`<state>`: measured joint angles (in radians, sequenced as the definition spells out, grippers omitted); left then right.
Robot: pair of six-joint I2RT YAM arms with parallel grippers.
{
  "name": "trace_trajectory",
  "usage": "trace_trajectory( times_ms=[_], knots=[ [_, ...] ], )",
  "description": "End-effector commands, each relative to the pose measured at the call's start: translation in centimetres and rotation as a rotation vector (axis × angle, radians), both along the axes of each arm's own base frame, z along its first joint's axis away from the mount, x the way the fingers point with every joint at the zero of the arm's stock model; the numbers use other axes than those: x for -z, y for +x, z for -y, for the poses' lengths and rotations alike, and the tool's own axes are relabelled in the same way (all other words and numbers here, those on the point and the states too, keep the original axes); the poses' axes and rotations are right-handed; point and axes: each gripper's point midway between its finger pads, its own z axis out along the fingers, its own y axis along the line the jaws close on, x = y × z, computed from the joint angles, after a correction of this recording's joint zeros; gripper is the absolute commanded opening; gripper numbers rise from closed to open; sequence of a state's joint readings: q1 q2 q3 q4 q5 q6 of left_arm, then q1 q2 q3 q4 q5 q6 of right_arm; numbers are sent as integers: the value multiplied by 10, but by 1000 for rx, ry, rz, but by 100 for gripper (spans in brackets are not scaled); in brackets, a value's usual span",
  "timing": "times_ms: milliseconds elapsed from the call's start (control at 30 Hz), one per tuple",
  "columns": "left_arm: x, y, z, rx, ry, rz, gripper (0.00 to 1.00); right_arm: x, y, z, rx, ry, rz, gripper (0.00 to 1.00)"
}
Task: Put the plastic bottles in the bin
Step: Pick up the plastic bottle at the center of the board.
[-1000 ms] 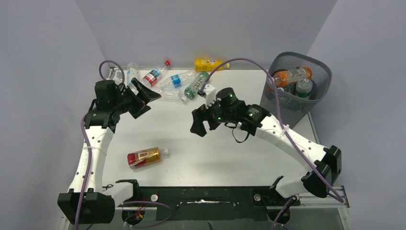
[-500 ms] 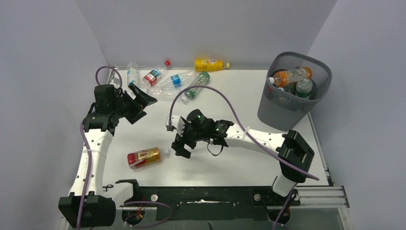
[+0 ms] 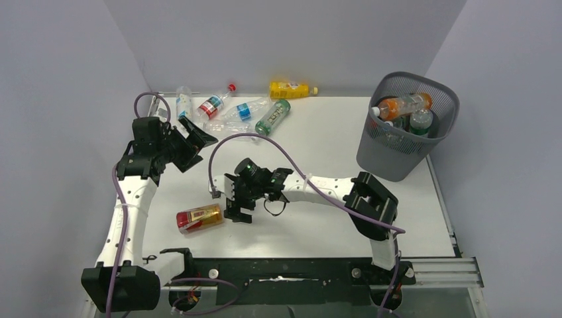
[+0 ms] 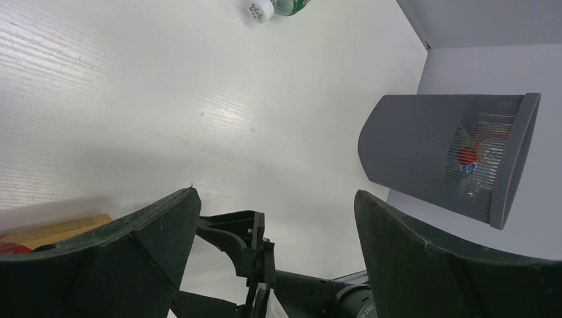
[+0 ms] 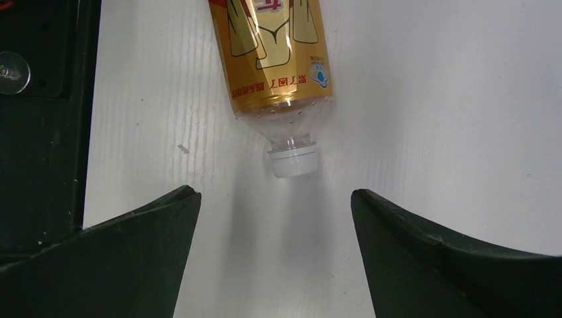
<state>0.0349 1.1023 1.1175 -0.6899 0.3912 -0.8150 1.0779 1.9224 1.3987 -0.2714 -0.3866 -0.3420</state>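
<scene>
A white table (image 3: 318, 165) seen from overhead, with my two arms reaching in from its near edge. The right gripper (image 3: 240, 213) is over the near-left part of the table, jaws spread wide and holding nothing. An amber bottle (image 3: 199, 217) lies on its side just to the left of it.

In the right wrist view the amber bottle (image 5: 275, 53) lies lengthwise straight ahead. Its white cap (image 5: 295, 161) points back toward the right gripper (image 5: 275, 194). The cap sits just beyond the fingertips, in line with the gap between them but not inside it. Neither finger touches the bottle.

The left gripper (image 3: 192, 139) hangs over the far-left part of the table, jaws also wide apart and empty. Its wrist view looks past the left gripper (image 4: 276, 194) across bare table to the bin (image 4: 424, 152), with part of the right arm (image 4: 298, 291) below.

More bottles (image 3: 215, 104) lie in a loose group along the far edge, just beyond the left gripper. Among them are a green bottle (image 3: 273, 117) and a yellow bottle (image 3: 289, 89).

The bin (image 3: 388, 156) stands at the far-right corner, well apart from both grippers. An orange bottle (image 3: 401, 105) and a few others lie inside it.
</scene>
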Motion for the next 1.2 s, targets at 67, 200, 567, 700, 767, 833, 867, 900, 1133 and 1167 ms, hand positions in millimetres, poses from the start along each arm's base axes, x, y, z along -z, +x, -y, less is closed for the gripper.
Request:
trace_trajectory(
  times_ms=[67, 200, 567, 700, 767, 833, 867, 900, 1133, 1167],
  knots=[
    [-7, 8, -7, -4, 31, 40, 87, -11, 0, -22, -85, 41, 61, 87],
    [-3, 9, -11, -21, 43, 30, 87, 0, 6, -26, -91, 30, 83, 86],
    [2, 13, -17, -33, 50, 17, 87, 13, 18, -44, -92, 40, 89, 78],
    [3, 13, -18, -34, 51, 15, 87, 16, 21, -49, -87, 44, 85, 74],
    [3, 13, -18, -34, 51, 14, 87, 19, 23, -50, -80, 41, 79, 70],
    [4, 13, -18, -34, 51, 11, 87, 21, 22, -52, -78, 39, 70, 69],
    [4, 13, -19, -34, 52, 12, 87, 23, 23, -52, -78, 36, 66, 69],
    [4, 13, -19, -34, 53, 11, 87, 26, 22, -53, -79, 30, 63, 69],
    [3, 13, -18, -31, 52, 10, 87, 36, 21, -54, -76, -5, 32, 51],
    [3, 13, -18, -32, 51, 10, 87, 37, 21, -54, -77, -14, 26, 48]
  ],
)
